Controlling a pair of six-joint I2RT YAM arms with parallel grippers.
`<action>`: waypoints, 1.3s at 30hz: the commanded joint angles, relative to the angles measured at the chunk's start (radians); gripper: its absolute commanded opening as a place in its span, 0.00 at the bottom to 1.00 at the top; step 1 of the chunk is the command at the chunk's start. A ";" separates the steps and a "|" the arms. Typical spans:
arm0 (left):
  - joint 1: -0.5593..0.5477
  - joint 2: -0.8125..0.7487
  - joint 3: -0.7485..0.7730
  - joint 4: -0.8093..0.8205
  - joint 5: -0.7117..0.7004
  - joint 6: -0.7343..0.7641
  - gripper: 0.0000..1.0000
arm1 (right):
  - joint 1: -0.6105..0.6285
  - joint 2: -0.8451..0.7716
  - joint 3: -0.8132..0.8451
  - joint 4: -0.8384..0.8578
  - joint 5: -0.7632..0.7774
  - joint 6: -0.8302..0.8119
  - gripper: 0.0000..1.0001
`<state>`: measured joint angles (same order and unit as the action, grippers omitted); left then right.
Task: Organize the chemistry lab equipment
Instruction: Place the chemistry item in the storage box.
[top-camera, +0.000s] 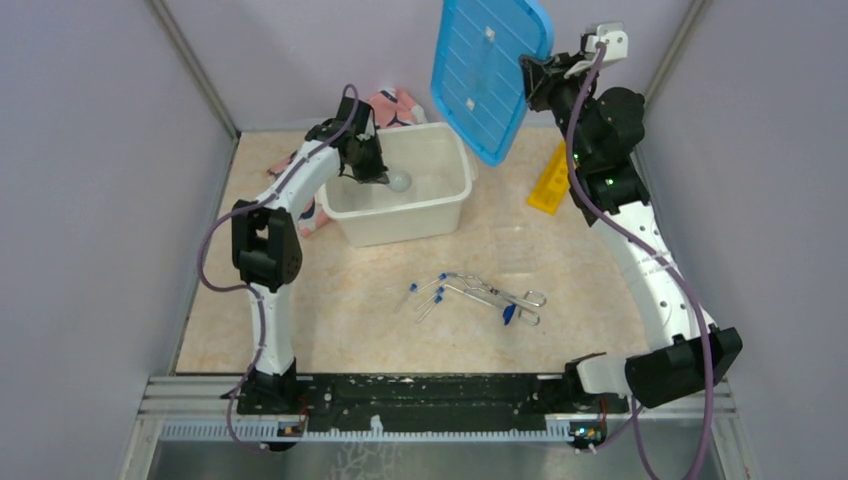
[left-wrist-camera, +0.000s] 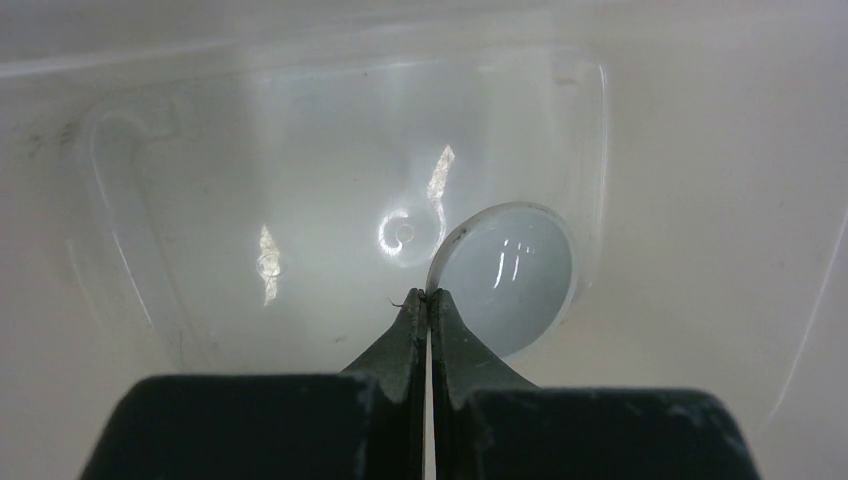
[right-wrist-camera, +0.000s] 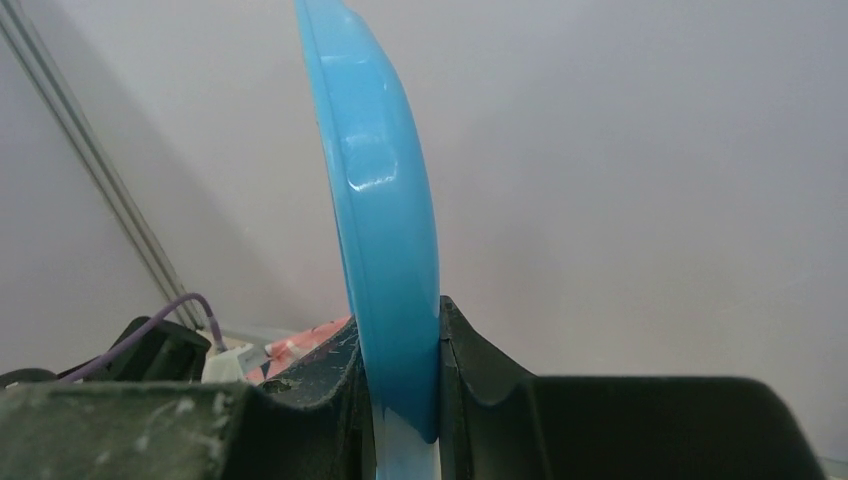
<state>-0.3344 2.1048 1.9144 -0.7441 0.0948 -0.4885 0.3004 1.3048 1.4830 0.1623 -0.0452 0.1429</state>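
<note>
Loading the white bin (top-camera: 441, 216), looks like: your left claw (left-wrist-camera: 428, 296), pressed together, sits inside it at the whitish ball (left-wrist-camera: 512, 275), right claw (right-wrist-camera: 398, 322) pinches the blue lid (right-wrist-camera: 375, 180) above it; next, I'd fetch the tongs (top-camera: 490, 292) in front of it.

Bright even light, soft shadows, glare spots inside white bin (left-wrist-camera: 200, 180), blurred foregrounds

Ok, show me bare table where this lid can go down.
Widest bare patch: near left, between the left arm and the tubes. Smaller one: between the tongs and the right arm. Crowded: mid-table around both; bin fills back left.
</note>
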 joint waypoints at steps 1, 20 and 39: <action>0.013 0.067 0.100 -0.070 0.070 0.051 0.00 | 0.003 -0.009 -0.001 0.092 0.016 0.016 0.00; 0.022 0.146 0.111 -0.108 0.092 0.070 0.22 | 0.000 -0.022 -0.040 0.096 0.016 0.011 0.00; -0.118 -0.192 0.090 0.039 -0.262 0.149 0.30 | -0.013 -0.062 -0.032 0.071 0.037 0.007 0.00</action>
<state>-0.3672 2.0697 2.0090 -0.8013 -0.0227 -0.4065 0.2977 1.3045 1.4265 0.1688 -0.0284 0.1417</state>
